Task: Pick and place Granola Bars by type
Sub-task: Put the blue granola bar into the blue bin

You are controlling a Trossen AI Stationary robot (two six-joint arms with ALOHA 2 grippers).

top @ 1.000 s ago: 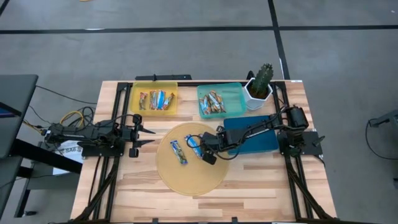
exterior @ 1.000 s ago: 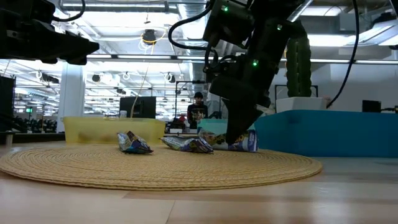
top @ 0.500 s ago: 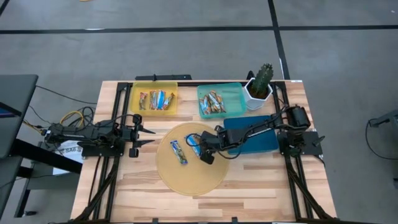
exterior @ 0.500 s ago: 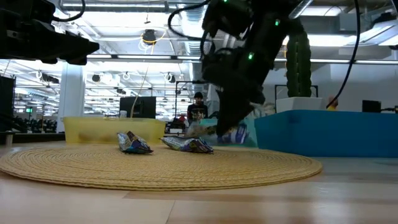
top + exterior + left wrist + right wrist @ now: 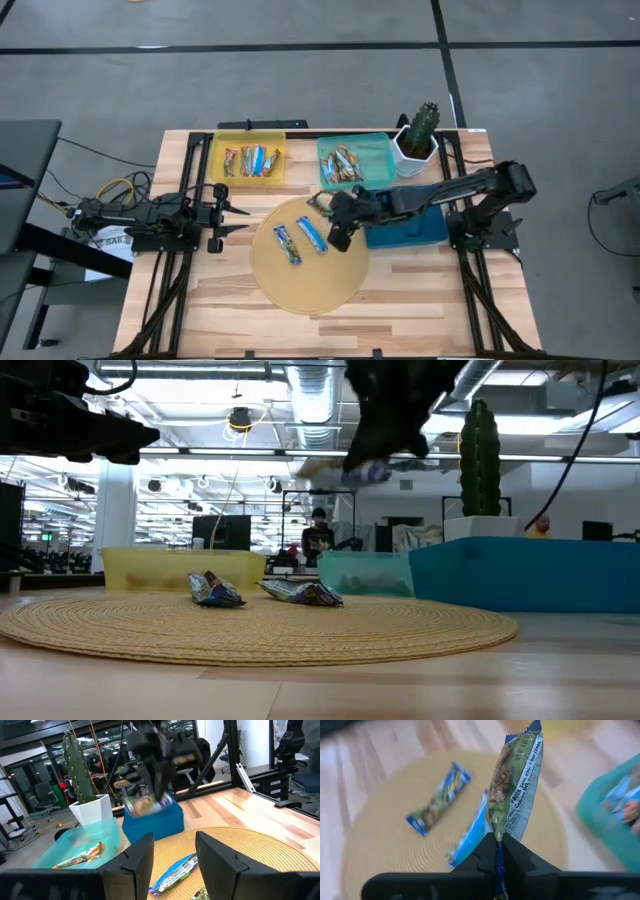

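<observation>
Where it lay on the woven mat (image 5: 305,285) a second ago, one blue-and-white granola bar (image 5: 514,790) now hangs raised, clamped in right end effector (image 5: 496,851); high view and left wrist view show left end effector (image 5: 238,219) parted, idle.

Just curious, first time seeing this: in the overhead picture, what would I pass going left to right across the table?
left gripper → yellow tray → bar on the mat → second bar → right gripper, holding a bar → cactus pot
</observation>
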